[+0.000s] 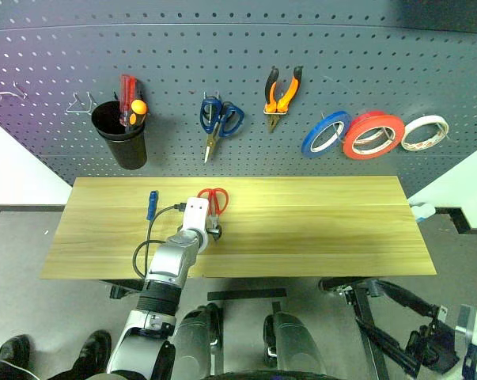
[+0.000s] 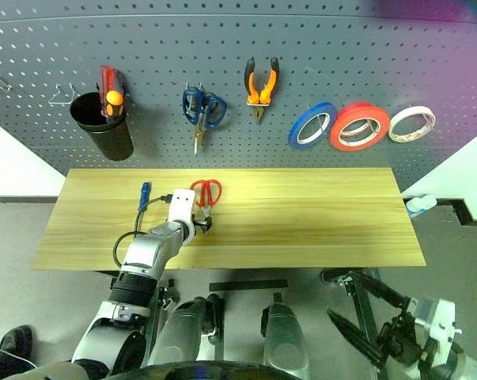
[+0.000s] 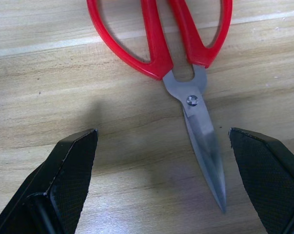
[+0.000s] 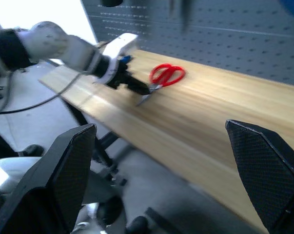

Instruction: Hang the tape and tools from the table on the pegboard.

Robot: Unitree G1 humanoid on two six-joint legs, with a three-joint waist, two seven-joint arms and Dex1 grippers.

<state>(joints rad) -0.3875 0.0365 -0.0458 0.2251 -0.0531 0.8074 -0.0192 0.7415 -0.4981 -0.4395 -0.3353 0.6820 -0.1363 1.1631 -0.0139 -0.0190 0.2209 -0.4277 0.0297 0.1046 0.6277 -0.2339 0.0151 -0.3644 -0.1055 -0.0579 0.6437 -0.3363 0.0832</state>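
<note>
Scissors with red handles lie flat on the wooden surface, handles toward the pegboard and blades toward the robot, and a small blue screwdriver lies just beside them on the left. From the head views, the left hand sits over the blade tips with its fingers spread and nothing between them. On the pegboard hang the orange-red tape, between a blue roll and a whitish roll, the orange-and-black pliers, a pair of blue scissors, and a black cup holding red and orange screwdrivers. Bare wire hooks stand left of the cup. The right hand shows low at the lower right, below the surface edge and well apart from everything on it. In the left wrist view, the scissors' blades point between the two black fingers, closer to one finger than to the other, neither touching them; the hand is released. In the right wrist view, the right hand's fingers stand wide apart, holding nothing, looking along the surface toward the left hand at the scissors' tips, with the pegboard behind
</note>
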